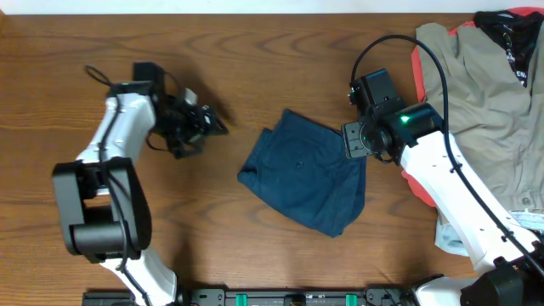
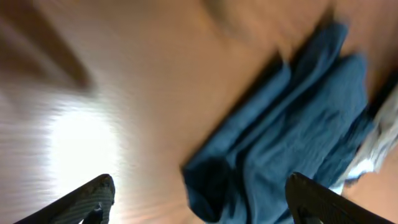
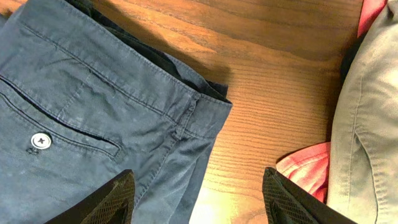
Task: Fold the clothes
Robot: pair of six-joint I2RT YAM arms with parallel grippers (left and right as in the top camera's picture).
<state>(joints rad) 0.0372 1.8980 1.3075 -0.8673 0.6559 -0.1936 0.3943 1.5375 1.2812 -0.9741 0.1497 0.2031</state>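
The dark navy trousers (image 1: 304,174) lie folded in the middle of the table, pocket and button up (image 3: 93,118). My left gripper (image 1: 208,121) is open and empty, to the left of them; its blurred wrist view shows them ahead (image 2: 292,143). My right gripper (image 1: 355,140) is open and empty, high above the trousers' right edge, its fingers (image 3: 199,205) astride that edge and bare wood. A pile of khaki-tan (image 1: 476,81), red-orange (image 1: 420,68) and black (image 1: 510,30) garments lies at the right.
A pale striped cloth (image 1: 523,223) lies under the right arm near the table's right edge. The khaki (image 3: 367,124) and red (image 3: 308,171) garments lie close to the right gripper's right finger. Bare wood (image 1: 255,68) surrounds the trousers.
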